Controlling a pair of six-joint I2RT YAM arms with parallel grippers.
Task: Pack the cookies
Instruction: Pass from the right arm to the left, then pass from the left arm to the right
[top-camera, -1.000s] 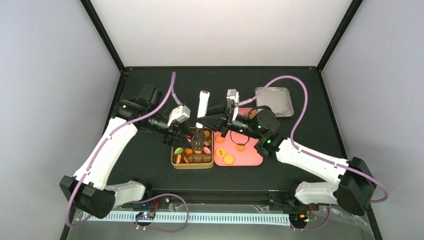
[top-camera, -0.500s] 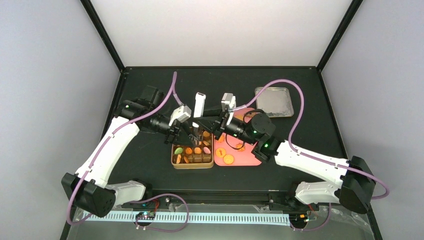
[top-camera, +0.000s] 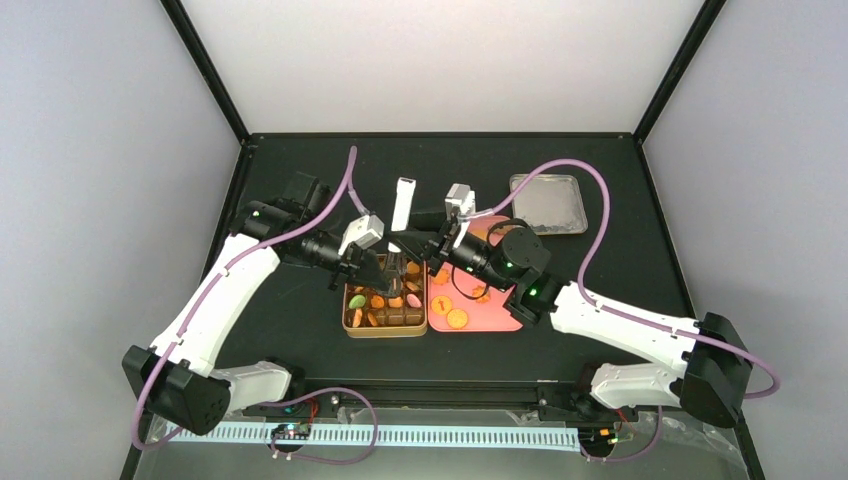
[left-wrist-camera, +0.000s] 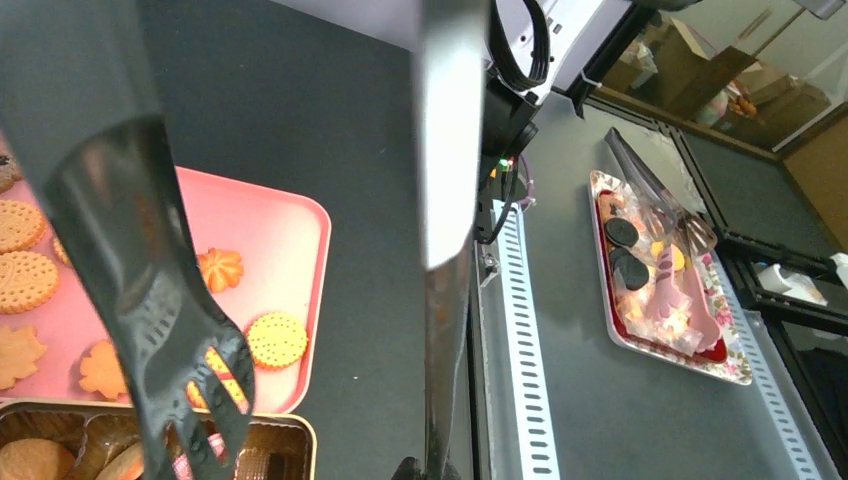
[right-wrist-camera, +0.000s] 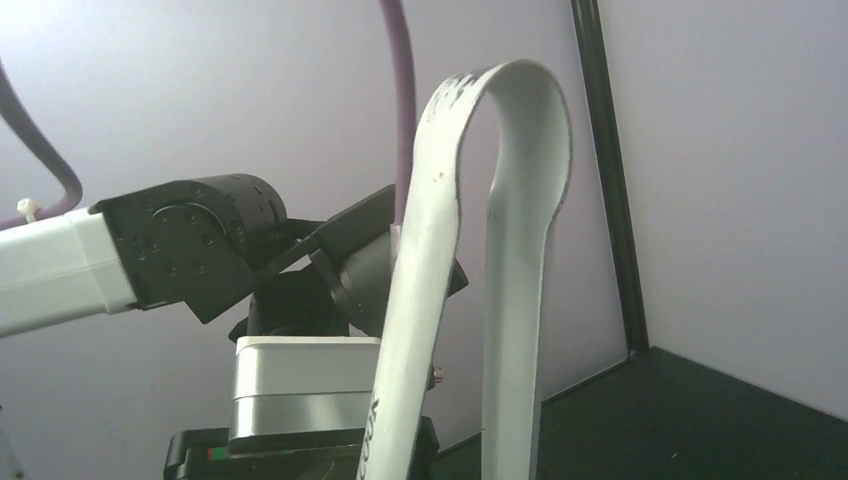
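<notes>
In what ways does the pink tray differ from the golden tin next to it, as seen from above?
The pink tray is flat and open, while the golden tin is divided into brown compartments. On the pink tray the cookies lie loose and spread apart; in the golden tin they sit packed close together. The pink tray looks wider than the golden tin. Both are rectangular, hold cookies and lie side by side.

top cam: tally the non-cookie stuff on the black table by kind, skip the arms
Cookie tin: 1
Pink tray: 1
Silver metal tray: 1
Tongs: 1
Total: 4
</notes>
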